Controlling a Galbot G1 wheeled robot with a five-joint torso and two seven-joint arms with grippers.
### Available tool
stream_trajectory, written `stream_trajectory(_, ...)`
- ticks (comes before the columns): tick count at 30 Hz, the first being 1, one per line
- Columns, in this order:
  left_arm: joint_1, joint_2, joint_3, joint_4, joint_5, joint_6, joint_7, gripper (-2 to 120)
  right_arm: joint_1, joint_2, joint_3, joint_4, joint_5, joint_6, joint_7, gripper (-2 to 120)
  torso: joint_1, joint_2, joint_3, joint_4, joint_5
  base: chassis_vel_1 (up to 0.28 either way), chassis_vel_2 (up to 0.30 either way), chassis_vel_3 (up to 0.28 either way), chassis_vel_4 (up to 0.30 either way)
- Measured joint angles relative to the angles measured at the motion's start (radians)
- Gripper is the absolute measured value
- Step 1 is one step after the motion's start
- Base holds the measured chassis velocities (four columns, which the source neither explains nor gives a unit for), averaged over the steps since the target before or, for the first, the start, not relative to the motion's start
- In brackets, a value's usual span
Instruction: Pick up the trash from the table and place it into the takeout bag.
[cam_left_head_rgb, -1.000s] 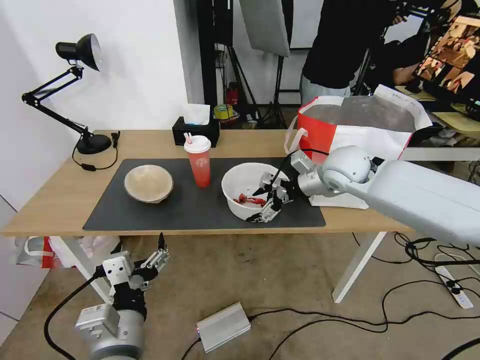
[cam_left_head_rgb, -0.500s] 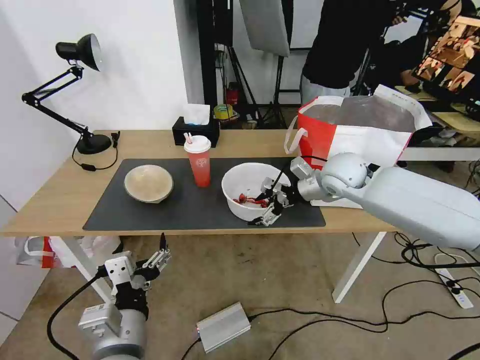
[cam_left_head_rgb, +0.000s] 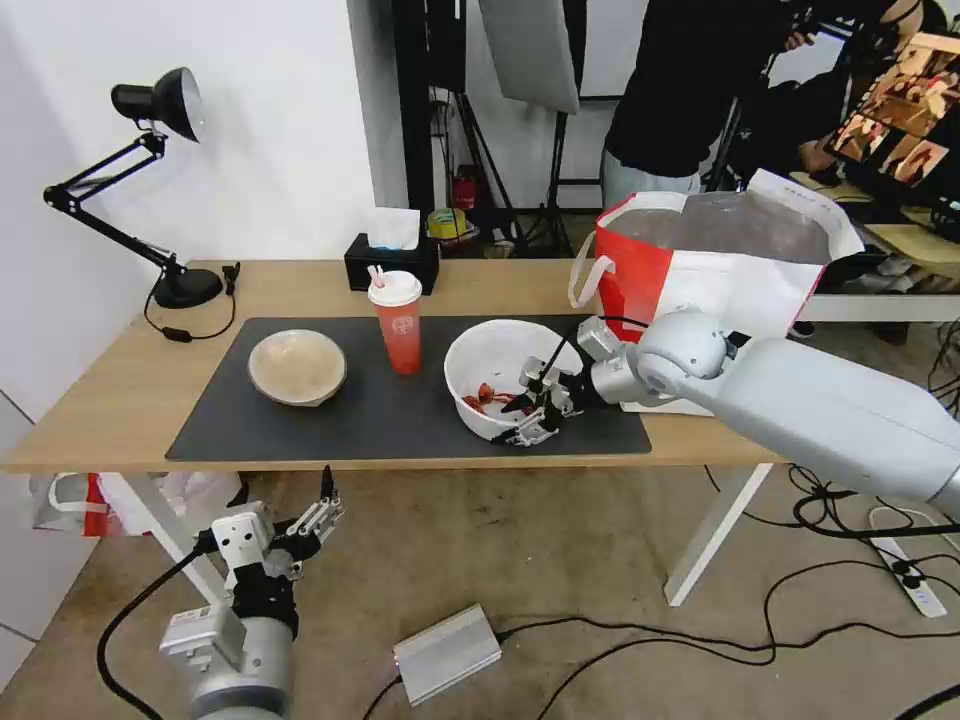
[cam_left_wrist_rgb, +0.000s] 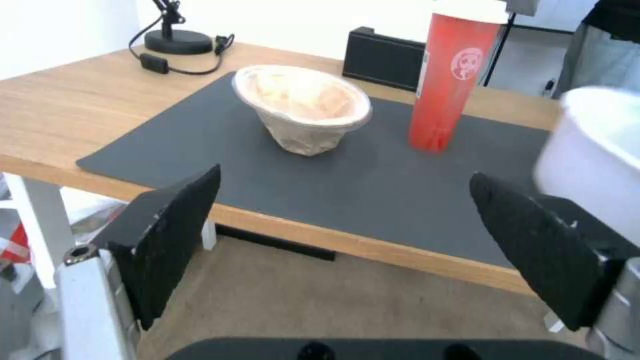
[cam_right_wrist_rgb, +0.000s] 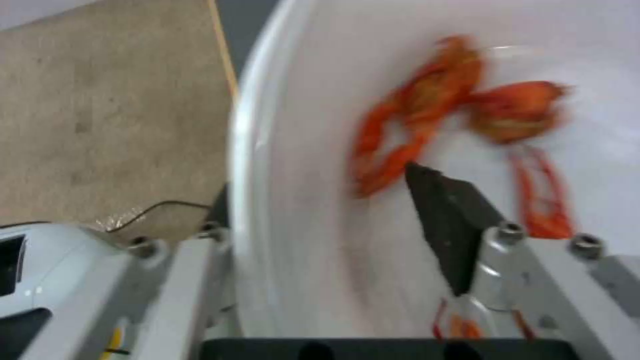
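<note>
A: Right gripper (cam_left_head_rgb: 527, 409) status?
B: Straddling the rim of the white bowl (cam_left_head_rgb: 492, 362) near the table's (cam_left_head_rgb: 110, 400) front edge, one finger (cam_right_wrist_rgb: 448, 216) inside by the crayfish scraps (cam_right_wrist_rgb: 427, 105), one outside. Bowl looks tilted. Whether it's clamped, cannot tell.
A: Handling?
B: Probably light, thin, slick wall. Rim pinch is right; keep it level or scraps spill.
A: Left gripper (cam_left_head_rgb: 318, 515)?
B: Gaping wide below the front edge. Takeout bag (cam_left_head_rgb: 720, 262) sits at the right end.

Head high; wrists low, sharing white bowl (cam_left_head_rgb: 497, 375).
</note>
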Motion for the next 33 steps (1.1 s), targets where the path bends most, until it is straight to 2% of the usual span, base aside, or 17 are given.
stream_trajectory(1, 0.0, 0.0, 0.0, 0.002, 0.0, 0.0, -0.001, 100, -0.008, 0.005, 0.005, -0.012, 0.0, 0.001, -0.001, 36, 0.0, 0.0, 0.0, -0.0001, 0.0, 0.0, 0.0, 0.0, 0.0)
stream_trajectory(2, 0.0, 0.0, 0.001, 0.003, 0.0, 0.0, -0.001, 100, -0.011, 0.008, 0.008, -0.017, 0.0, 0.001, -0.002, 30, 0.0, 0.0, 0.0, -0.0001, 0.0, 0.0, 0.0, 0.0, 0.0)
stream_trajectory(4, 0.0, 0.0, 0.001, 0.003, 0.0, 0.0, -0.001, 100, -0.013, 0.008, 0.009, -0.018, 0.0, 0.002, -0.003, 29, 0.0, 0.0, 0.0, -0.0001, 0.0, 0.0, 0.0, 0.0, 0.0)
stream_trajectory(8, -0.001, -0.003, 0.005, 0.003, 0.0, 0.0, -0.001, 100, -0.027, 0.012, 0.012, -0.023, 0.0, 0.004, -0.005, 9, 0.0, 0.0, 0.0, -0.0003, -0.0001, 0.0, 0.0, 0.0, 0.0)
stream_trajectory(12, -0.004, -0.004, 0.006, 0.003, 0.0, 0.0, -0.002, 100, -0.029, 0.014, 0.014, -0.026, 0.002, 0.004, -0.005, 0, 0.0, 0.0, 0.0, -0.0002, 0.0, 0.0, 0.0, 0.0, 0.0)
stream_trajectory(33, -0.012, 0.0, 0.004, 0.007, -0.002, 0.002, -0.008, 100, 0.003, 0.008, 0.013, -0.015, 0.024, 0.034, -0.006, 0, 0.0, 0.0, 0.0, 0.0001, 0.0002, 0.0, 0.0, 0.0, 0.0)
